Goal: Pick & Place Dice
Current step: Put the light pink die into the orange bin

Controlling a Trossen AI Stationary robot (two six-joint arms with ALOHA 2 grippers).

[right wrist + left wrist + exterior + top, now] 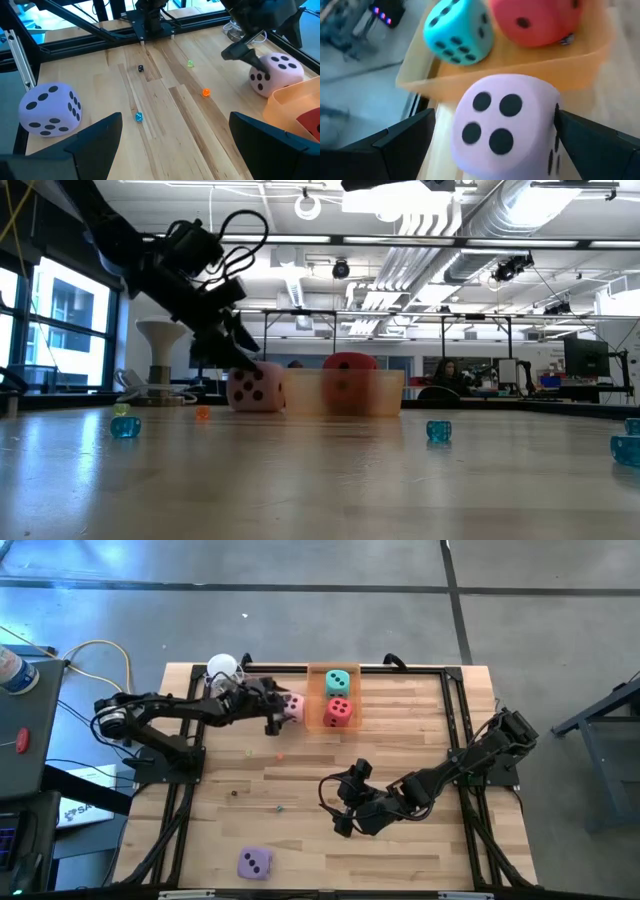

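High view. The left gripper (283, 710) reaches across the far side of the table (400, 755), its fingers spread wide on either side of the pink die (293, 706), which lies on the wood just beside the orange tray (312, 700). The teal die (338, 682) and the red die (340, 712) sit inside the tray, the teal one farther back. The purple die (254, 862) lies alone near the front edge, well apart from both arms. The right gripper (340, 812) hangs over the middle of the table, open and holding nothing. A few small dice (279, 807) are scattered on the boards between the arms.

Low view. The left gripper (232, 350) slants down from above onto the pink die (254, 388), which rests on the table touching the tray (385, 392); the red die (348, 382) shows through the tray wall. Small dice lie in front.

Left wrist view. The pink die (507, 127) fills the gap between the two dark fingers (405, 142), a four-pip face toward the camera; whether the fingers press on it cannot be told. The tray rim (515, 67) stands directly behind it, with the teal die (457, 30) and the red die (535, 21) inside.

Right wrist view. The purple die (50, 109) lies to one side of the open fingers (95, 137); farther off, the left gripper (250, 52) sits over the pink die (276, 74) beside the tray (292, 107).
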